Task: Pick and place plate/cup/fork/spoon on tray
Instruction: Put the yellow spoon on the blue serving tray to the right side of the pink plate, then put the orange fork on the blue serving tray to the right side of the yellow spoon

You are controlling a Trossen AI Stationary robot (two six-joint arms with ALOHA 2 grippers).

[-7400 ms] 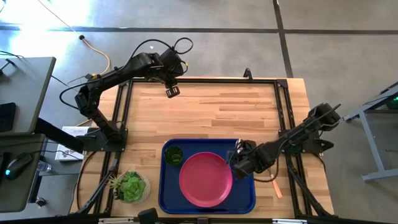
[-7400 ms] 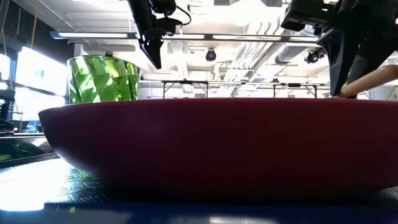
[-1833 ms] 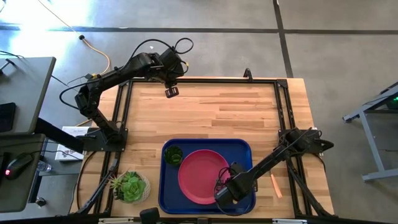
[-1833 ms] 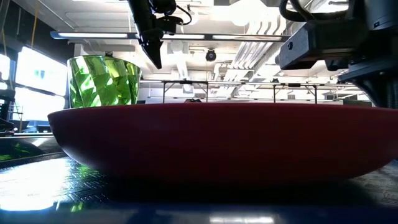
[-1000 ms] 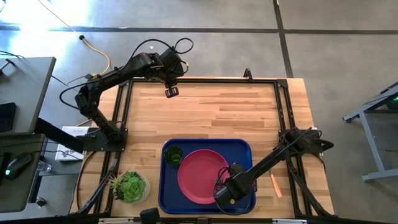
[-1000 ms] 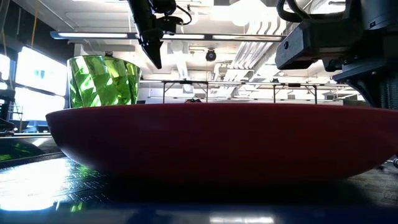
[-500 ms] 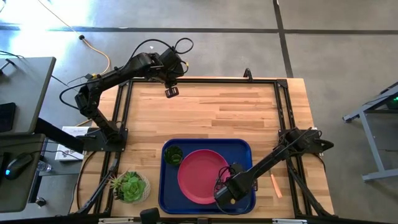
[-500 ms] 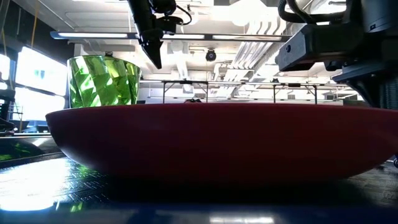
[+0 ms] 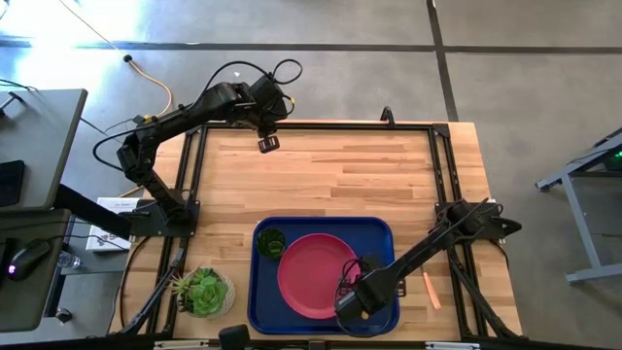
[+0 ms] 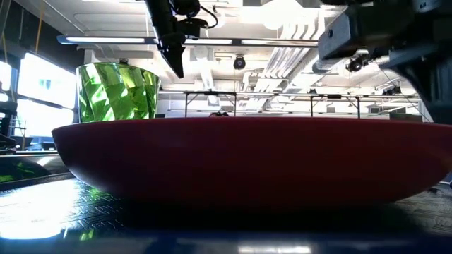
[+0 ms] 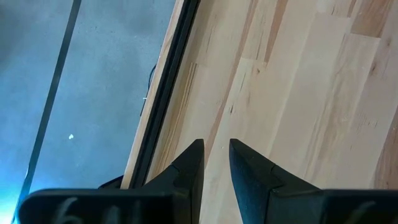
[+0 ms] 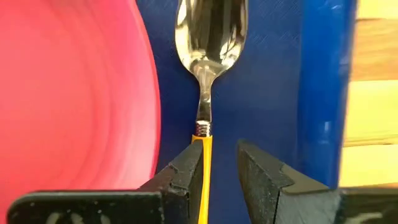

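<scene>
The pink plate [image 9: 313, 275] and the green cup [image 9: 271, 242] sit on the blue tray [image 9: 262, 301]. The spoon [image 12: 211, 37] lies on the tray floor between the plate's rim [image 12: 140, 93] and the tray's right rim [image 12: 323, 93]. My right gripper [image 12: 219, 165] hovers low over the tray's near right part [image 9: 353, 297], slightly open, with the spoon's orange handle [image 12: 204, 163] in the gap beside one finger. The fork's orange handle [image 9: 429, 289] lies on the table right of the tray. My left gripper [image 9: 268, 143] waits at the far edge, narrowly open and empty. My right gripper stands with its fingers on either side of the spoon's handle [image 12: 204, 149], lying along it. The handle runs close against one finger [image 12: 189, 171], and I cannot tell whether they touch. The spoon lies flat on the tray.
A potted succulent [image 9: 202, 291] stands on the table left of the tray. The black frame rails [image 9: 442, 175] run along the table's sides. Bare wood [image 9: 340, 170] spreads between the tray and the far edge.
My right gripper has risen a little above the tray's near right part; the low view shows its body higher than half a second ago. The plate, cup and left arm have kept still.
</scene>
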